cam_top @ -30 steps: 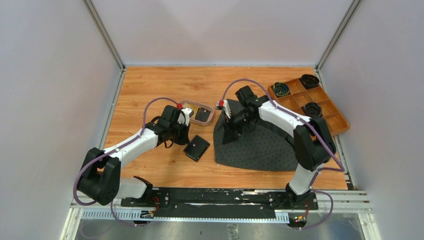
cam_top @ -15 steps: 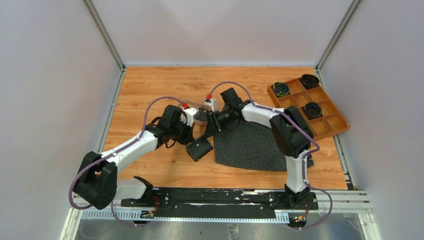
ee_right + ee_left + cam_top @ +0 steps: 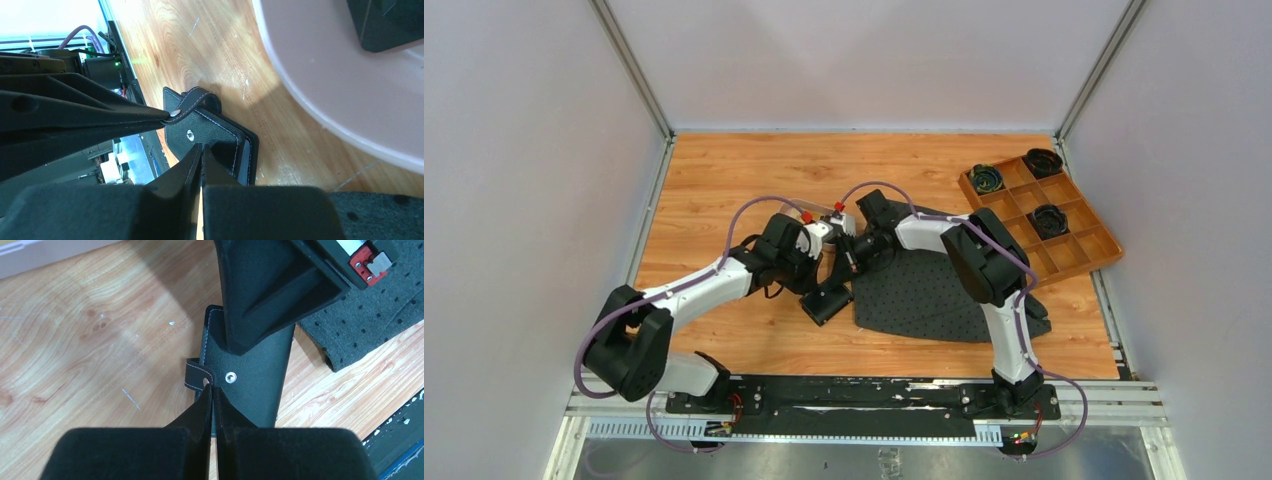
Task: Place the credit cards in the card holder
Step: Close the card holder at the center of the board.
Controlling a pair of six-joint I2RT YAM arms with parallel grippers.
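The black card holder lies on the wood just left of the dark mat. In the left wrist view my left gripper is shut on the tip of its snap tab. The right wrist view shows that tab pulled up to the left fingers. My right gripper is shut, its tips against the holder's top cover below the snap stud. From above, the left gripper and right gripper meet over the holder. One black credit card shows in the pink tray.
The pinkish tray sits just beyond the holder. A dark perforated mat lies to the right of it. An orange-brown compartmented box with black round parts stands at the back right. Metal rails run along the near edge.
The right arm swung left off the mat to the card holder and its jaws closed. The left gripper slid right onto the snap tab. The holder turned slightly.
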